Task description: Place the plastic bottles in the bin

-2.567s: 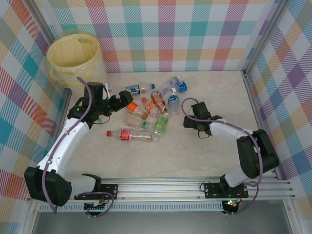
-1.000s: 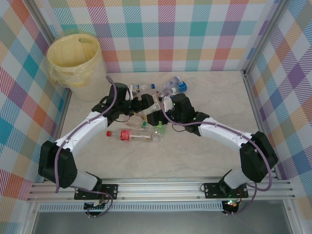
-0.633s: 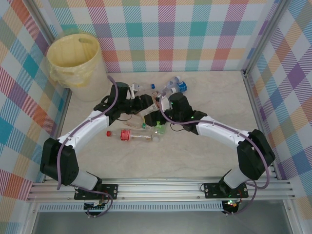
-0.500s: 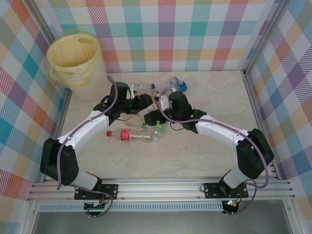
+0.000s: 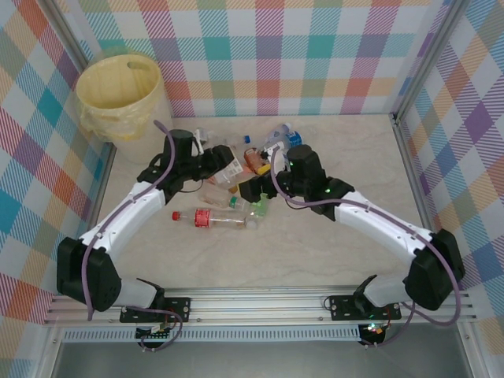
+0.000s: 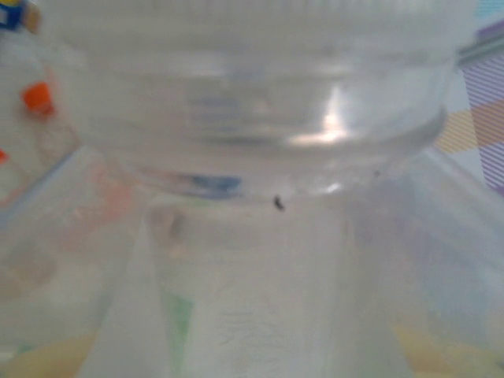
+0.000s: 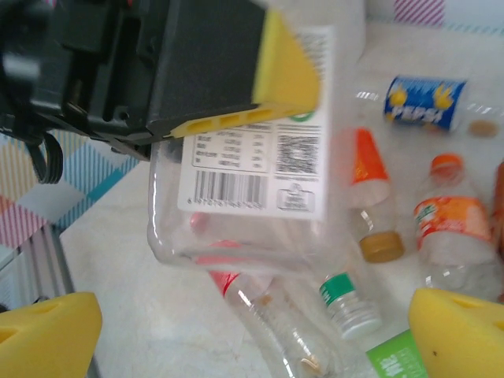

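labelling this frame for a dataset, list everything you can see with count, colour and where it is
bin: 1, pale yellow, bag-lined, far left corner
plastic bottles: several, clear, mixed labels, piled mid-table; exact count hidden by the arms
red-label bottle: 1, red cap, lying nearest the bases
green-label bottle: 1, next to it
white-label bottle: 1, clear, held in the left jaws
table: 1, pale marble
walls: 3, multicolour plaid, back and sides
left arm: 1, white and black, jaws shut on the white-label bottle
right arm: 1, white and black, jaws open over the pile
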`<action>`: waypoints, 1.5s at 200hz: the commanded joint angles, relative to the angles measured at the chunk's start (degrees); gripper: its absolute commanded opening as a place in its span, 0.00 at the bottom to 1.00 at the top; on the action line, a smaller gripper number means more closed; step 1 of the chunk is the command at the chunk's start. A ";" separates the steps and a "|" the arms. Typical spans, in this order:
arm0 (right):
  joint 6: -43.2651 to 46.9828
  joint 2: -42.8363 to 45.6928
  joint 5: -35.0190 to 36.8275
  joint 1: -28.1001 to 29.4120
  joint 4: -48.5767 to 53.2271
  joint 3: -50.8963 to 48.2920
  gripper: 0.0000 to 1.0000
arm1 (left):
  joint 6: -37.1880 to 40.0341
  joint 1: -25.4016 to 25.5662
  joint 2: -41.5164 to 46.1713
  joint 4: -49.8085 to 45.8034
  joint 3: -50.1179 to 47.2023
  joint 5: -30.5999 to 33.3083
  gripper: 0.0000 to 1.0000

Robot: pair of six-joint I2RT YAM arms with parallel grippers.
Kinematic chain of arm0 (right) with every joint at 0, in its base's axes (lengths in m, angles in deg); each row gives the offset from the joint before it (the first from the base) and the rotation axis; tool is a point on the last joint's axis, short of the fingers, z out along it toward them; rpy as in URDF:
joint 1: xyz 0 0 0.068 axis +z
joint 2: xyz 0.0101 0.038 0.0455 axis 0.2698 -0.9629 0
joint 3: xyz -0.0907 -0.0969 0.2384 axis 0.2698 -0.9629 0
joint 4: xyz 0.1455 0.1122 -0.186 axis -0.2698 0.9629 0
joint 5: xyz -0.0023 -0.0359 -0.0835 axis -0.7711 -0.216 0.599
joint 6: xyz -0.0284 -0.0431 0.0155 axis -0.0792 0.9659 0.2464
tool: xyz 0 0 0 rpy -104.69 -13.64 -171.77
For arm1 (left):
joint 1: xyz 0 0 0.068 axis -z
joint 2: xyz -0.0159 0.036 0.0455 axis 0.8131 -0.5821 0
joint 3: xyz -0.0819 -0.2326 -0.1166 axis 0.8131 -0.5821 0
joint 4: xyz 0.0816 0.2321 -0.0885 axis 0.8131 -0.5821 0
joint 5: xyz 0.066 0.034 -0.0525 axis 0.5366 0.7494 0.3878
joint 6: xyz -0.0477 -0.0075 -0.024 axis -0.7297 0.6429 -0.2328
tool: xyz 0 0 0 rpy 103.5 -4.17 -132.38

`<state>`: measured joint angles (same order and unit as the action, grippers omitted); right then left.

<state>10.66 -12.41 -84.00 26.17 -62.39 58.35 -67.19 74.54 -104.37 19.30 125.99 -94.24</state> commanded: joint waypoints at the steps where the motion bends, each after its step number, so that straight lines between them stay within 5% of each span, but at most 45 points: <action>1: -0.95 3.74 9.66 0.06 -3.02 -2.82 1.00 | 3.82 -3.06 2.37 -4.42 4.34 5.95 0.53; 48: -7.26 8.50 25.88 0.01 -4.22 -7.21 1.00 | 3.53 -6.56 -0.48 0.76 11.93 19.89 0.53; 114: -8.90 13.05 32.17 -0.08 -1.16 -10.06 1.00 | 2.96 -7.55 -5.97 12.33 18.17 37.26 0.52; 168: -9.77 17.15 35.81 -0.16 -1.24 -13.50 1.00 | 11.90 -10.48 -9.58 22.27 23.29 49.37 0.53; 228: -8.11 20.66 35.74 -0.30 -3.49 -16.24 1.00 | 18.61 -17.21 -16.67 23.15 29.40 51.85 0.53; 300: -7.97 21.00 35.13 -0.34 -0.96 -15.46 1.00 | 23.84 -24.63 -23.80 14.39 38.99 43.72 0.53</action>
<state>2.26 7.50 -49.12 26.06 -63.73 42.44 -47.59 51.46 -126.44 36.11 160.72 -47.73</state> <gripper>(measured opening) 0.996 0.535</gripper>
